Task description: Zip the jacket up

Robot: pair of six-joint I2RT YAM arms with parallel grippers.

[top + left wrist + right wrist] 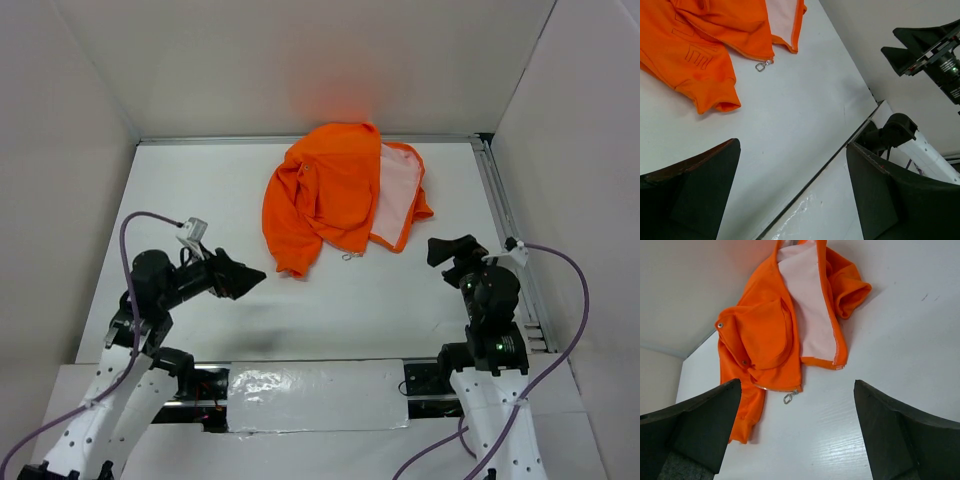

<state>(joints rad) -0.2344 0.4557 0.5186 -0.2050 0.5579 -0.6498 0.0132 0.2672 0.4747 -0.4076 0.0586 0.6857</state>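
Both wide open, nothing held

My left claw (240, 277) and right claw (455, 250) hover with jaws spread fully, gripping nothing. The jacket (330, 195) lies crumpled on the bench (350, 310) ahead of both claws, well apart from them. It is unzipped, its zipper pull (347, 257) on the edge nearest me.

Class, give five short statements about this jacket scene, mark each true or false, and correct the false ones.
1. The jacket lies crumpled on the table. True.
2. The left gripper grips the zipper pull. False: it is open, clear of the jacket.
3. Pale lining shows. True.
4. The jacket is zipped shut. False: its front lies open.
5. The right gripper is shut. False: it is open, holding nothing.
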